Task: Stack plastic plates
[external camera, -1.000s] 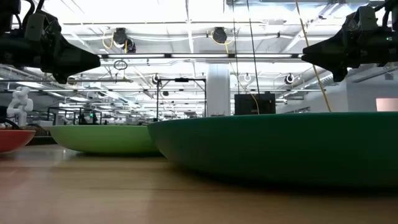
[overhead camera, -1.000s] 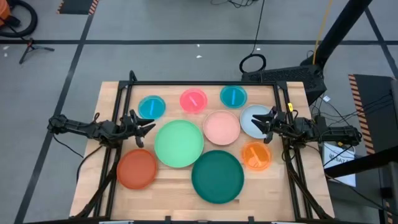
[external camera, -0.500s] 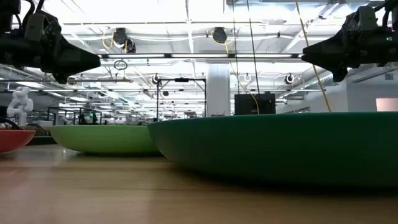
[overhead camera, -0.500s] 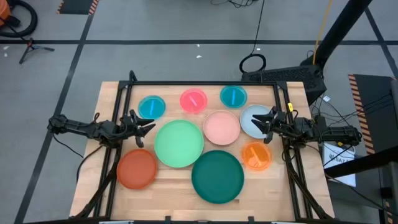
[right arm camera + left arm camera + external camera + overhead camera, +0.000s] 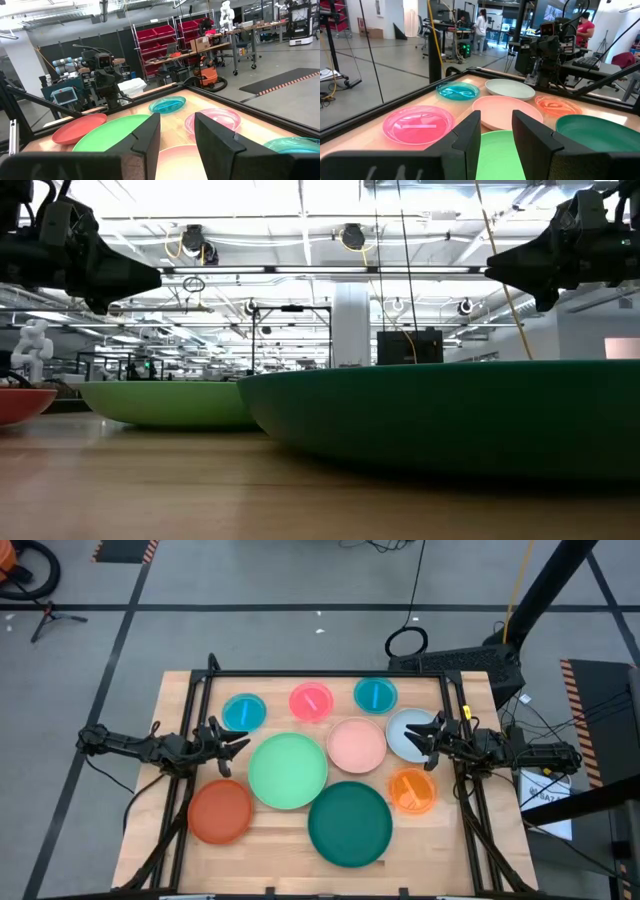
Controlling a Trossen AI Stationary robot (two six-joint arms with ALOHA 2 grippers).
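Left hand [image 5: 238, 739] hovers open and holds nothing, above the left side of the table [image 5: 180, 700], beside the light green plate [image 5: 287, 770]. Right hand [image 5: 425, 736] is also open and holds nothing, over the edge of the pale blue plate [image 5: 403, 727].

All plates lie apart on the table, each one with nothing in it. At the far side are a cyan plate [image 5: 244, 711], a hot pink plate [image 5: 311, 701] and a second cyan plate [image 5: 375, 694]. The pale pink plate [image 5: 356, 744] is in the middle, the orange plate [image 5: 411, 790] at the right, the red-orange plate [image 5: 220, 811] and the dark green plate [image 5: 350, 823] at the near side.

In the low view the dark green plate hides most of the other plates.
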